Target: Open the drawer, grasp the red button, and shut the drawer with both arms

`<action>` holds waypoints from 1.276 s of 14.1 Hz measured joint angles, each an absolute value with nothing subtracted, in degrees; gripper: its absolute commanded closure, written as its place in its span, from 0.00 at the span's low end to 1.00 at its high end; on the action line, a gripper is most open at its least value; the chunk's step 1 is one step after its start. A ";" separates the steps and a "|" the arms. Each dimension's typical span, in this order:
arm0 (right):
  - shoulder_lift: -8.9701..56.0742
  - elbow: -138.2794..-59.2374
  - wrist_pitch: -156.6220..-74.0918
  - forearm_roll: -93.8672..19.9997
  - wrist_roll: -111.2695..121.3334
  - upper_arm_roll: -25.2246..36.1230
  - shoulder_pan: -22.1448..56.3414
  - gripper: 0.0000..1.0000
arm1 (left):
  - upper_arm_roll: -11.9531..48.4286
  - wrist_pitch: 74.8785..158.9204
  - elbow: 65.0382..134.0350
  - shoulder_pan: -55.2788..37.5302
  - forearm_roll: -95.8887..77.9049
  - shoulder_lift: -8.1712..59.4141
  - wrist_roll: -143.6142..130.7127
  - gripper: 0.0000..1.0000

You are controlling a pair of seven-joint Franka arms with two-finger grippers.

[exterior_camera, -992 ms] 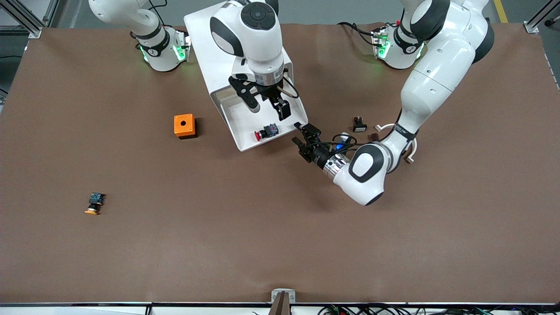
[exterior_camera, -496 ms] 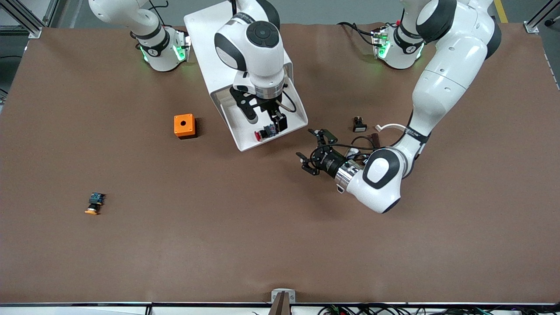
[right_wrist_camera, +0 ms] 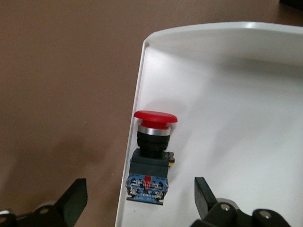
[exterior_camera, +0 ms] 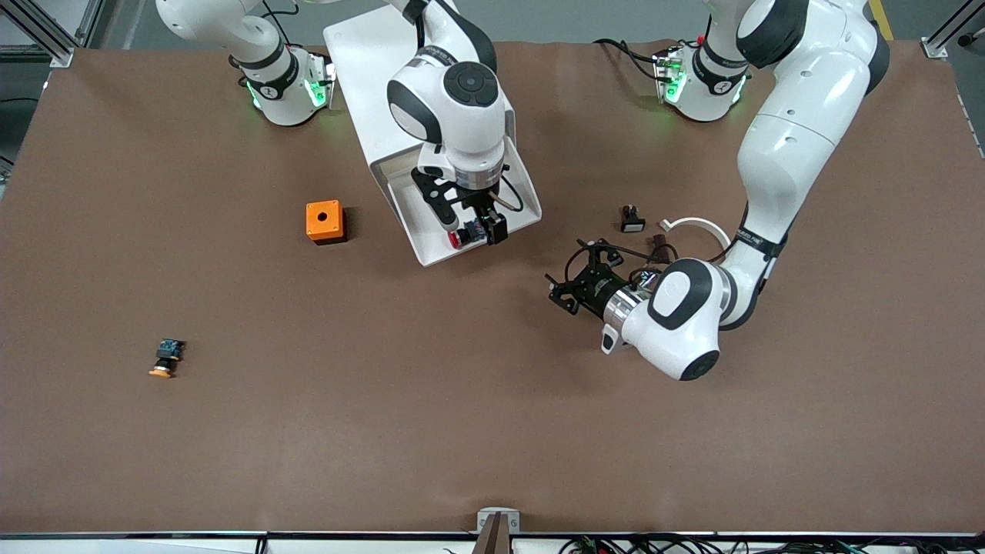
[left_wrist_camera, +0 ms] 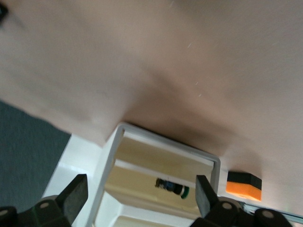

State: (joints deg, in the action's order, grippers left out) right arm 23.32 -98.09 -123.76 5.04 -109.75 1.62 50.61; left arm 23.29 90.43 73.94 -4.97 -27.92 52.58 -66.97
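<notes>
The drawer (exterior_camera: pixel 419 219) stands pulled out of the white cabinet (exterior_camera: pixel 369 69) toward the front camera. The button (exterior_camera: pixel 462 235) lies on its side in it by the front rim, red cap (right_wrist_camera: pixel 155 116) on a black and blue body. My right gripper (exterior_camera: pixel 471 223) hangs low over the drawer, open, one finger on each side of the button (right_wrist_camera: pixel 150 163) without touching it. My left gripper (exterior_camera: pixel 571 286) is open and holds nothing, low over the table beside the drawer's front, toward the left arm's end. In its wrist view the left gripper (left_wrist_camera: pixel 141 197) faces the cabinet (left_wrist_camera: pixel 113 156).
An orange box with a hole (exterior_camera: pixel 323 221) sits beside the drawer toward the right arm's end. An orange-capped button (exterior_camera: pixel 164 358) lies nearer the front camera. A small black and white part (exterior_camera: pixel 632 219), a brown part (exterior_camera: pixel 659 245) and a white curved piece (exterior_camera: pixel 696 225) lie by the left forearm.
My left gripper has let go of the drawer's front, opened and drawn back over the table toward the front camera. My right gripper has come down around the button.
</notes>
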 measured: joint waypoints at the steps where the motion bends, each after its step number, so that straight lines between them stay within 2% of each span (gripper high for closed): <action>1: 23.53 -98.09 -123.79 5.60 -109.77 1.65 50.61 0.05 | 23.30 90.79 73.05 -4.99 -25.97 52.38 -65.57 0.00; 3: 23.71 -98.09 -123.80 6.00 -109.78 1.67 50.61 0.29 | 23.36 93.56 71.79 -5.01 -22.31 50.94 -62.88 0.00; 6: 23.77 -98.09 -123.81 7.11 -109.78 1.66 50.62 0.58 | 23.76 98.56 71.36 -5.36 -15.18 46.88 -61.89 0.00; 9: 23.93 -98.10 -123.71 8.20 -109.79 1.61 50.68 0.94 | 23.85 101.56 71.39 -7.49 -6.94 44.74 -61.90 0.00; 10: 23.92 -98.05 -123.70 8.33 -109.79 1.61 50.70 1.00 | 23.85 102.15 71.40 -8.51 -4.84 44.63 -61.95 0.00; 18: 23.46 -95.45 -121.20 9.05 -107.24 1.87 49.74 1.00 | 23.83 107.01 71.77 -12.17 5.79 43.20 -63.43 0.00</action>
